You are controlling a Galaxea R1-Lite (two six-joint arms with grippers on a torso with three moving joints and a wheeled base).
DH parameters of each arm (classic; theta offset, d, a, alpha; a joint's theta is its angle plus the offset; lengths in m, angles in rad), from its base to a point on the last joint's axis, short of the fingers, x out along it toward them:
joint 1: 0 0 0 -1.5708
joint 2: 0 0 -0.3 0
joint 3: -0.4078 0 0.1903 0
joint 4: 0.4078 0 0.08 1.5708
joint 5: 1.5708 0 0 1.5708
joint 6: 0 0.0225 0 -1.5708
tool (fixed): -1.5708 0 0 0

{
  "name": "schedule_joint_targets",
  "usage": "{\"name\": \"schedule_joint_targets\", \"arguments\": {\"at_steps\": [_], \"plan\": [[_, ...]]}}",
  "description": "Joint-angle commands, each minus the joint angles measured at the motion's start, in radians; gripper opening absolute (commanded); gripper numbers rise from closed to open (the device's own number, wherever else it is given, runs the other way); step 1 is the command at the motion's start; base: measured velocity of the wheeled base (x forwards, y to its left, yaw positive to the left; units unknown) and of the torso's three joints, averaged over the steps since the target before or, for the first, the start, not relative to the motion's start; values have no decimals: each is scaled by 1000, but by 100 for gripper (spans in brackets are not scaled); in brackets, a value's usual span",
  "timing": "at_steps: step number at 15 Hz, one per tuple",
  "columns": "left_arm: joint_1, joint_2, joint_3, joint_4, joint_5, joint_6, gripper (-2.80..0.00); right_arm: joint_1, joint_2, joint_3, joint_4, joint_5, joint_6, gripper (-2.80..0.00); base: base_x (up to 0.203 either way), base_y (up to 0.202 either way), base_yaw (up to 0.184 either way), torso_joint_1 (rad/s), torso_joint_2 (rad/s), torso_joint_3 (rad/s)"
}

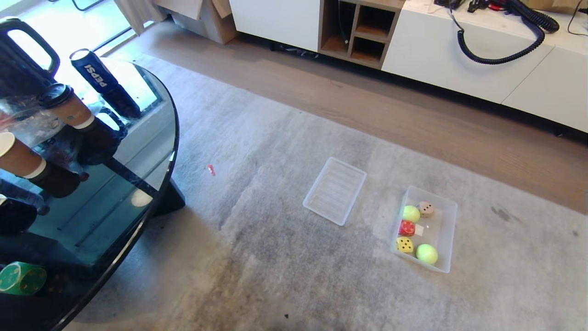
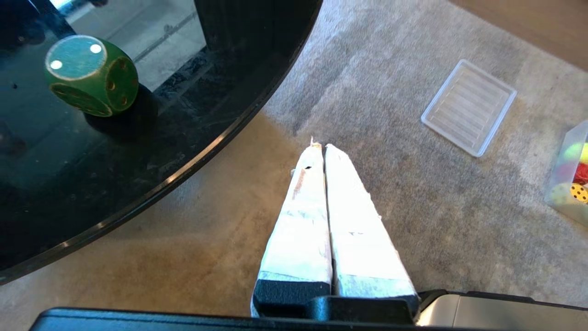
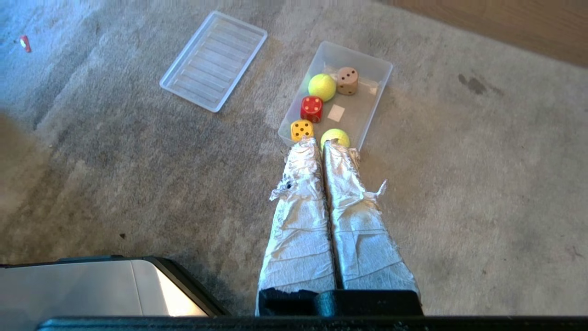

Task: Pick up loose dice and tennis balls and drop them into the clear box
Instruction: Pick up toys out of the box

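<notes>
The clear box (image 1: pixel 448 216) sits on the grey rug (image 1: pixel 275 257), to the right in the head view. Inside it lie the tan die (image 1: pixel 426 209), the red die (image 1: pixel 407 228) and the yellow die (image 1: pixel 405 245), along with two tennis balls: one (image 1: pixel 411 214) at the far end, just beside the tan die, and the other (image 1: pixel 426 253) at the near end next to the yellow die. The red die lies between the far ball and the yellow die. A small white patch shows on the box floor; whether it is a label or a scrap of paper is hard to tell.

The green die (image 1: pixel 20 278) is not in the box. It rests on the dark glass worktop (image 1: pixel 151 151) near its front edge, well apart from the box. Paper cups (image 1: pixel 64 105) and a Pepsi can (image 1: pixel 94 71) stand further back on the same worktop.

A shallow ridged clear tray (image 1: pixel 335 191) lies flat on the rug, near the box on its left.

The left claw (image 2: pixel 320 146) hangs over the rug just off the worktop's curved rim, its wrapped fingers pressed together and holding nothing. The right claw (image 3: pixel 319 145) is likewise closed and empty, poised above the rug with its tips pointing toward the near end of the box.
</notes>
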Motion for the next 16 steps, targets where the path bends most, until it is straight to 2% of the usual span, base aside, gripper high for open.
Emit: {"name": "schedule_joint_targets", "arguments": {"at_steps": [1, 16], "plan": [[0, 0, 0, -1, -1, 22, -280, -1, 2, 0, 1, 0, 0, -280, 0, 0, 0, 2, 9, 194], [0, 0, 0, 0, 0, 22, -280, -1, 2, -1, 1, 0, 0, -280, 0, 0, 0, 2, 1, 201]]}}
